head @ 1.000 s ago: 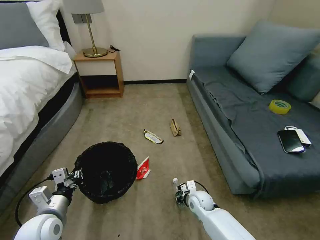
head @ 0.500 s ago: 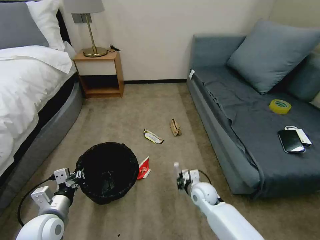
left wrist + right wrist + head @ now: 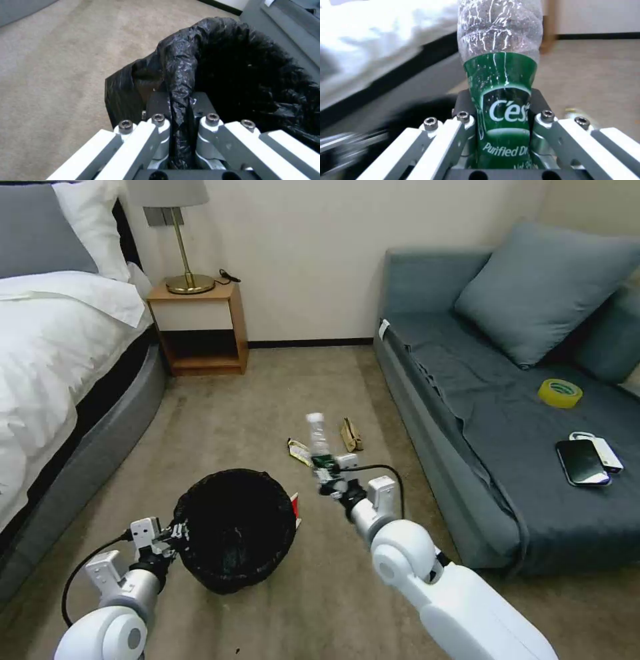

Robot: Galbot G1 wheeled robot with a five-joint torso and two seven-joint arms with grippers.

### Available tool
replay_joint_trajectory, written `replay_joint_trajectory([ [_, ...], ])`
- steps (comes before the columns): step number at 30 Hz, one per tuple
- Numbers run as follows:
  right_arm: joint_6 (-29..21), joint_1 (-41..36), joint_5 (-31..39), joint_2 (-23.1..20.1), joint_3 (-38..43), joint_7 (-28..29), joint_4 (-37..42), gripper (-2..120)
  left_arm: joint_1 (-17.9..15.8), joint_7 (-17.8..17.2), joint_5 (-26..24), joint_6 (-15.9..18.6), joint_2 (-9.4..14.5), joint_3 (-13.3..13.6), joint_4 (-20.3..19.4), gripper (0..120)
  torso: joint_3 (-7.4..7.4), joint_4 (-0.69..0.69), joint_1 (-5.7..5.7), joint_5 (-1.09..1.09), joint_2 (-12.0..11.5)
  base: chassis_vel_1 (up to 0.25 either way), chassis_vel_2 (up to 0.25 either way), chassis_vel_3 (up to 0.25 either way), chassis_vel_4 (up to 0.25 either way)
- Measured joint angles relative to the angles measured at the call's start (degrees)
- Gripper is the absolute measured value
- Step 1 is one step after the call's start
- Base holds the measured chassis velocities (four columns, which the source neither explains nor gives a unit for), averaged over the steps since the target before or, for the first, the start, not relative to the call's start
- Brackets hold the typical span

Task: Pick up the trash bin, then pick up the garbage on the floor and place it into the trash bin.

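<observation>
Head view: trash bin (image 3: 235,527) seemingly empty; bottle (image 3: 320,447) in right tool (image 3: 331,481).

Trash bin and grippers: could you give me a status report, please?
Left gripper clamps black-bagged round trash bin rim. Right gripper holds clear green-labelled bottle aloft. Red wrapper on floor between.

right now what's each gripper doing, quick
Left gripper: shut on the trash bin rim.
Right gripper: shut on the bottle, raised off the floor.
</observation>
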Motion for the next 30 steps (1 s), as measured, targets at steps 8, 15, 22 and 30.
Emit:
replay_joint_trajectory([
  [8, 1.6, -1.9, -5.5, 2.4, -8.2, -3.0, -2.4, 19, 0.4, -0.2, -0.2, 0.3, -0.5, 0.7, -0.8, 5, 0.0, 0.0, 0.0, 0.0, 0.0, 0.0, 0.0, 0.0, 0.0],
  [15, 2.4, -3.6, -8.4, 4.4, -10.1, -4.6, -5.6, 19, 0.7, -0.2, -0.8, 0.3, -0.7, 0.4, -1.2, 5, 0.0, 0.0, 0.0, 0.0, 0.0, 0.0, 0.0, 0.0, 0.0],
  [22, 2.6, -4.4, -9.6, 4.4, -9.7, -5.8, -6.4, 19, 0.7, -0.1, -1.1, 0.3, -0.8, 0.4, -1.3, 5, 0.0, 0.0, 0.0, 0.0, 0.0, 0.0, 0.0, 0.0, 0.0],
  [30, 1.9, -4.6, -9.9, 4.9, -9.3, -5.8, -6.7, 41, 0.8, 0.1, -1.4, 0.3, -0.8, 0.3, -1.6, 5, 0.0, 0.0, 0.0, 0.0, 0.0, 0.0, 0.0, 0.0, 0.0],
])
